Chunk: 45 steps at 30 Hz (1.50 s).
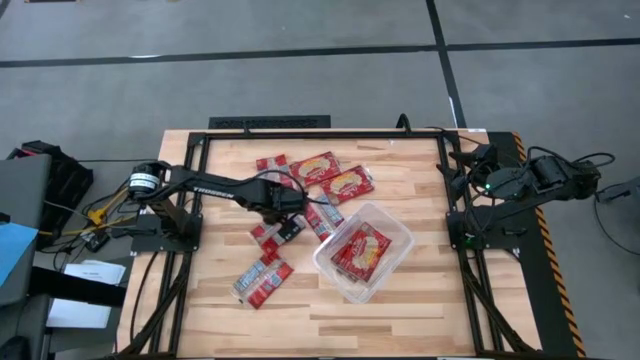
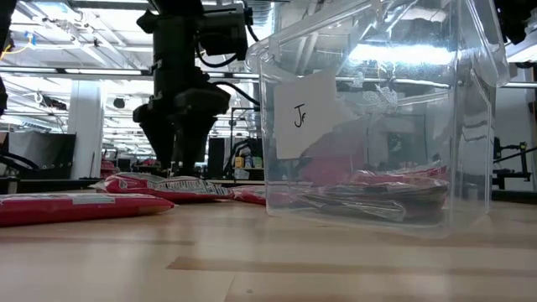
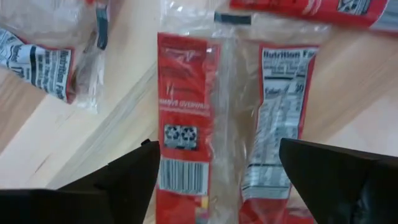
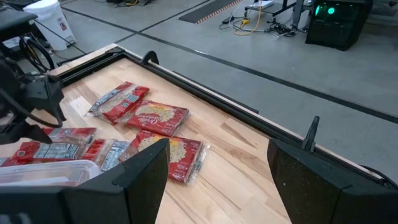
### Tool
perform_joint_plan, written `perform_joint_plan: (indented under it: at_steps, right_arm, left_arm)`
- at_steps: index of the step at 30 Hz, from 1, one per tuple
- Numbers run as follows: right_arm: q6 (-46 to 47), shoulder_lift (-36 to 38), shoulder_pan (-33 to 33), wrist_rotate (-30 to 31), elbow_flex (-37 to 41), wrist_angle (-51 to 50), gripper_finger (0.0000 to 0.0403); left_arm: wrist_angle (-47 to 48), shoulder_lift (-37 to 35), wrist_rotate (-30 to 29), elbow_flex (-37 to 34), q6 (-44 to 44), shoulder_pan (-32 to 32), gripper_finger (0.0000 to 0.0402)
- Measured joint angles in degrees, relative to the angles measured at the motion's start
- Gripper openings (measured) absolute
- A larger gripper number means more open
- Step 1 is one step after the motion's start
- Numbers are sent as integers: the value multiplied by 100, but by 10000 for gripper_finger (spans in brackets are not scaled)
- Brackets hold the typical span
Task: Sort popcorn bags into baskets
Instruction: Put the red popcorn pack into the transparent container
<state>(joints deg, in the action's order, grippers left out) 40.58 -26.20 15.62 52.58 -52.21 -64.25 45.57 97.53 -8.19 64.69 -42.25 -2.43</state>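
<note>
Several red popcorn bags lie flat on the wooden table: some loose near the middle (image 1: 315,167), one toward the near edge (image 1: 262,280), and a few inside the clear tub (image 1: 365,250). My left gripper (image 1: 288,222) hangs over the loose bags left of the tub, pointing down. It is open, with its fingers on either side of one bag (image 3: 205,143) that lies printed back up. In the low view the left gripper (image 2: 179,159) sits just above that bag (image 2: 168,184). My right gripper (image 4: 217,168) is open and waits at the table's right edge.
The tub (image 2: 369,126) stands right of the left gripper and carries a white paper label (image 2: 306,113). More bags (image 3: 37,62) lie close around the one between the fingers. A black frame (image 1: 300,133) runs along the table's edges. Bare wood lies along the near edge.
</note>
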Motion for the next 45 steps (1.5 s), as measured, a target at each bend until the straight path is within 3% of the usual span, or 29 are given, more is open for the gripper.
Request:
perform_joint_plan:
  at_steps: [8,12,15,21,23,29,45]
  right_arm:
    - [2,1,0,-1,0,0,295]
    - [2,0,0,-3,0,-2,295]
    - [2,0,0,-4,0,0,295]
    - [2,0,0,-2,0,0,295]
    - [4,0,0,-2,0,0,295]
    - [4,0,0,0,0,0,295]
    - [4,0,0,7,0,0,295]
  left_arm:
    - [-566,557,-30,-2,179,101,319]
    - [-483,868,-28,29,-17,103,292]
    - [-307,1001,58,39,-54,92,234]
    - [-169,1050,77,48,-42,92,54]
    - [-172,1050,79,45,-23,91,17]
    - [158,1078,88,201,-20,104,2]
    - [1750,811,48,1875,59,221,1]
